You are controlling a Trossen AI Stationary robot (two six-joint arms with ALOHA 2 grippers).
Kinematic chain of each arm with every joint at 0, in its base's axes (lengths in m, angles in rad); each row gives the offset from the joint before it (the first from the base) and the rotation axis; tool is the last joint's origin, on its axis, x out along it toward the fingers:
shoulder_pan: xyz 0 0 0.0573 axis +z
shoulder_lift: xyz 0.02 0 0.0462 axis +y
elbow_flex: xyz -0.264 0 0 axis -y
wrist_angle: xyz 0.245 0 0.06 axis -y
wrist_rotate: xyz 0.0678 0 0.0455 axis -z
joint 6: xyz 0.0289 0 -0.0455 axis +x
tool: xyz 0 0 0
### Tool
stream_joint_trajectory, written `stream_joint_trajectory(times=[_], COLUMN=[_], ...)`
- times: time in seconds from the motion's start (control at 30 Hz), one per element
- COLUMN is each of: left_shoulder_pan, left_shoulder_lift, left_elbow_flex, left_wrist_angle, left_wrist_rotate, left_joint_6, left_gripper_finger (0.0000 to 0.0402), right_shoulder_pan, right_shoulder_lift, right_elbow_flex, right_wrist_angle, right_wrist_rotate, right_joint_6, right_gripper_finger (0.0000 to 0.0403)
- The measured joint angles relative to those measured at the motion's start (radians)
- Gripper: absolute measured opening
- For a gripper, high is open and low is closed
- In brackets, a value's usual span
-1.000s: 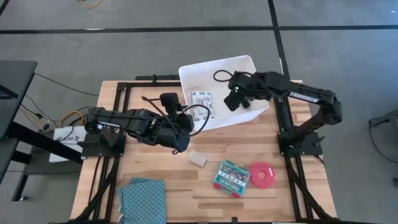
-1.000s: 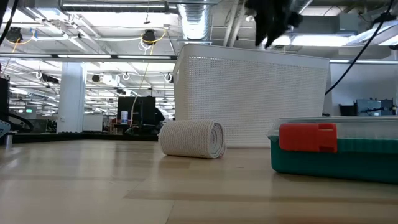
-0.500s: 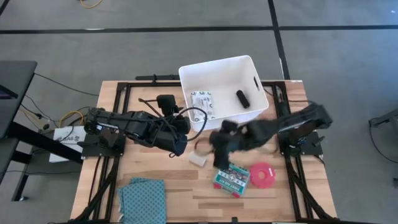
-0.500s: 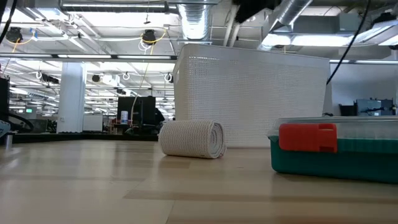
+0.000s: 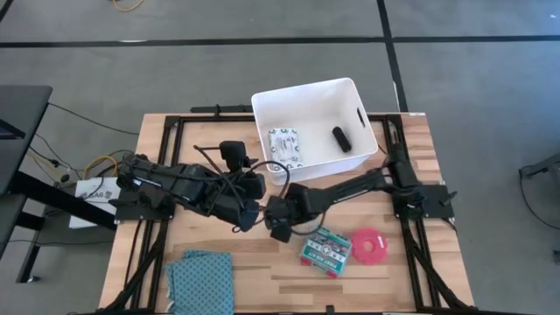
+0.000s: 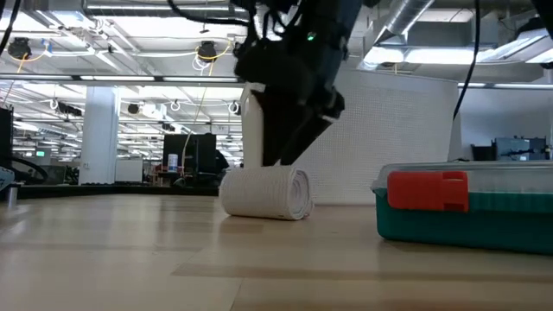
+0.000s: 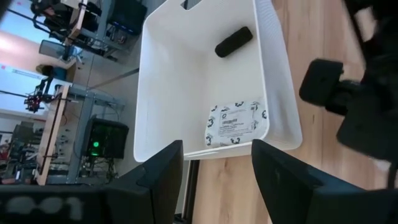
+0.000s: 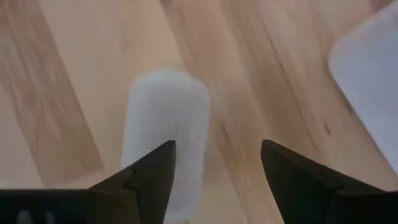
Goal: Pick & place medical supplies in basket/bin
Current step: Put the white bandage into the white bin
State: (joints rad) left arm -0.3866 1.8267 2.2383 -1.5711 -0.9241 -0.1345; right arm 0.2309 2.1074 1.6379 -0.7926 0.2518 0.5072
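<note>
The small white roll (image 8: 165,124) lies on its side on the wooden table and also shows in the low view (image 6: 268,192). My right gripper (image 8: 217,149) is open right above it, pointing down (image 6: 289,147), and hides it in the high view (image 5: 278,223). The white bin (image 5: 262,109) stands at the far middle with the white patterned packet (image 5: 284,144) and the black piece (image 5: 339,138) inside. The green-and-red pack (image 5: 325,249) and the pink disc (image 5: 369,246) lie near the front. My left gripper (image 5: 249,210) is open and empty beside the right one. My right gripper stands open over the white roll from above, one finger (image 8: 152,174) over the roll's near end (image 8: 163,155). I cannot tell whether it touches the roll, which lies on the table.
A folded teal cloth (image 5: 199,278) lies at the near left corner. The two grippers are close together in the table's middle. The bin's near wall (image 6: 389,138) rises just behind the roll.
My right gripper has left the space over the bin, swung toward the table's near left and come down over the white roll. The black piece now shows lying in the bin.
</note>
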Motion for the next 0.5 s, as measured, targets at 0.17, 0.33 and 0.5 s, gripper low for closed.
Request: stream_joint_trajectory(times=[0.17,0.33,0.5], left_shoulder_pan=[-0.008,-0.011,-0.011], left_shoulder_lift=[0.0,0.0,0.0], left_elbow_flex=[0.0,0.0,0.0], left_wrist_angle=[0.0,0.0,0.0], left_wrist_rotate=[0.0,0.002,0.002], left_joint_6=[-0.001,-0.001,-0.005], left_gripper_finger=[0.0182,0.0182,0.0182], right_shoulder_pan=[-0.029,-0.029,0.006], right_shoulder_lift=[0.012,0.017,0.027], right_elbow_flex=[0.001,0.001,0.001], right_wrist_angle=[0.021,0.052,0.109], right_wrist_rotate=[-0.082,-0.179,-0.232], right_joint_6=[0.011,0.023,0.02], right_gripper_finger=[0.023,0.023,0.023])
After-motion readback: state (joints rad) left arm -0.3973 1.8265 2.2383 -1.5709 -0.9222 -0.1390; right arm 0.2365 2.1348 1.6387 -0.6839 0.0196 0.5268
